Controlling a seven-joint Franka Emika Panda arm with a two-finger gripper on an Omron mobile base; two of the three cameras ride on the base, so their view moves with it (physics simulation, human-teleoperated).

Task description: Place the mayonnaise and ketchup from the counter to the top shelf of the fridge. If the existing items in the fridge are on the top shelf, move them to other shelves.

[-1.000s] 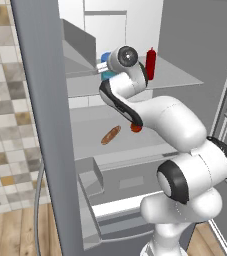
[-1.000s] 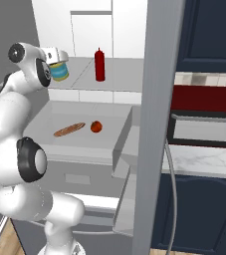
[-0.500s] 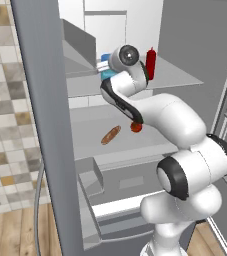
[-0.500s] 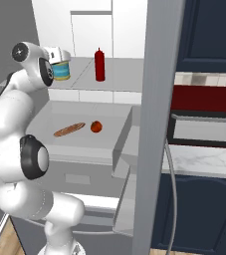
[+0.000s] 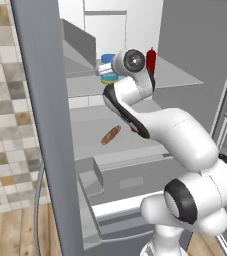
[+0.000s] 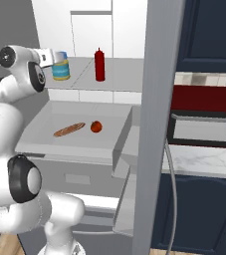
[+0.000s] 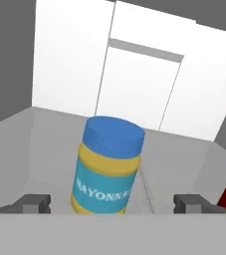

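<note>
Two condiments stand upright on the top shelf (image 6: 119, 79) of the open fridge (image 6: 157, 124): the mayonnaise (image 7: 108, 167), with its blue lid, and the red ketchup (image 6: 100, 64) bottle well to its right in the right base view. The gripper (image 7: 113, 203) sits at the jar's level with its fingers (image 7: 35, 203) spread wide apart, one on each side of the jar and clear of it. One shelf down lie a brown sausage shape (image 6: 69, 130) and, near it, a small red fruit (image 6: 96, 127).
</note>
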